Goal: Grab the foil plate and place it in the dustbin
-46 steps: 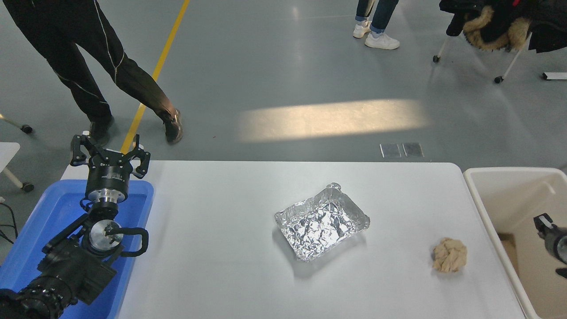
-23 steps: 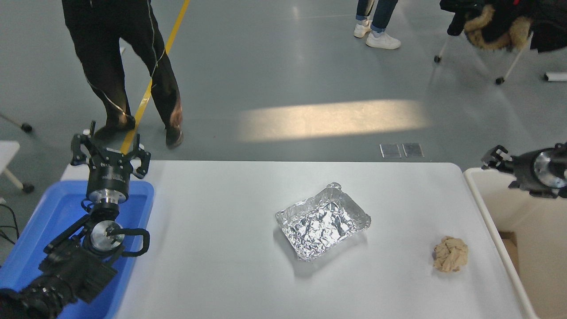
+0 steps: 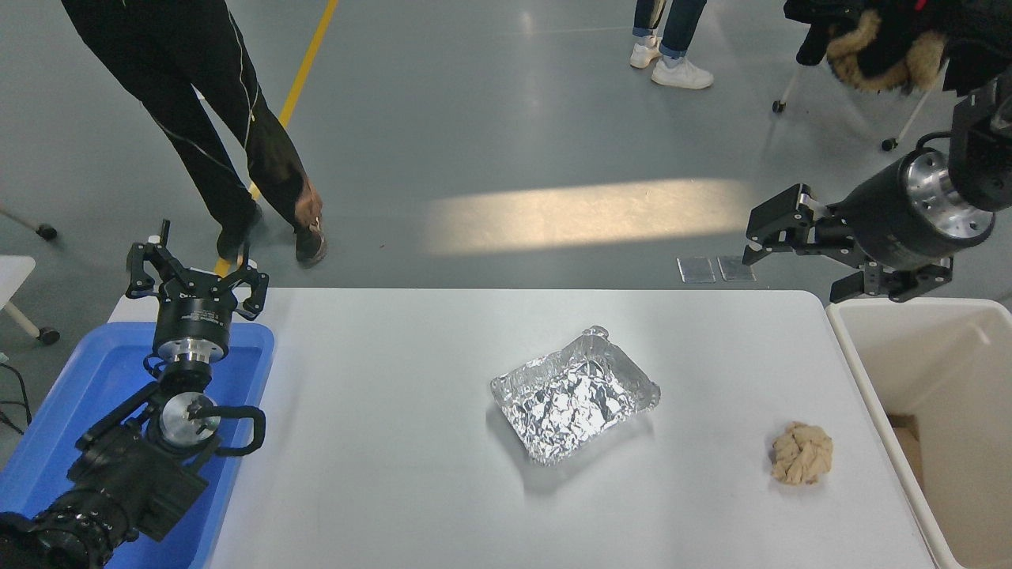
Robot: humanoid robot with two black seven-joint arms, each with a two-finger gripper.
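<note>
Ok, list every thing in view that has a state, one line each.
foil plate: upright on the table, crinkled, empty, ungripped
dustbin: open-topped, at the table's right end
paper ball: crumpled, resting on the table
blue tray: under the left arm
left gripper: open, parked
right gripper: open, empty, raised near the dustbin

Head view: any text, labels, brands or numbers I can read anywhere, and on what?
None can be read.
Left gripper: a small pale mark on its black body, too small and blurred to read.
Foil plate, dustbin, paper ball, blue tray: no print visible.
</note>
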